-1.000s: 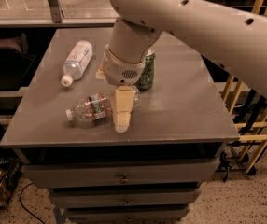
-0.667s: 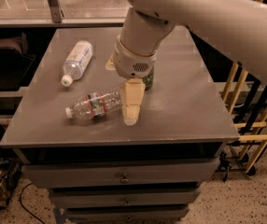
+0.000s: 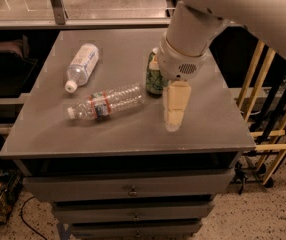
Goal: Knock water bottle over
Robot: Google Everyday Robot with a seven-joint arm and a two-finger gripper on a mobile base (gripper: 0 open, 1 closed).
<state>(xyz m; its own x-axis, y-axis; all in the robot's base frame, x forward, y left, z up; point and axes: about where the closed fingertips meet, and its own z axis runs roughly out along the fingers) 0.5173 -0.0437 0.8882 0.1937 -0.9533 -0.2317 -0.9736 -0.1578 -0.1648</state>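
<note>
The water bottle (image 3: 106, 102), clear and ribbed with a red-and-white label band and white cap, lies on its side on the grey table top (image 3: 63, 134), cap pointing left. My gripper (image 3: 174, 118) hangs from the big white arm to the right of the bottle, its cream fingers pointing down near the table surface, apart from the bottle. A green can (image 3: 154, 75) stands upright just behind and left of the gripper, partly hidden by the wrist.
A second bottle with a wide white label (image 3: 82, 64) lies on its side at the back left. The table sits on a drawer cabinet (image 3: 133, 190). Wooden rails (image 3: 270, 114) stand to the right. A dark shelf (image 3: 3, 59) is at the left.
The arm and gripper have moved right and away from the water bottle. The bottle lies on its side as before, now fully uncovered.
</note>
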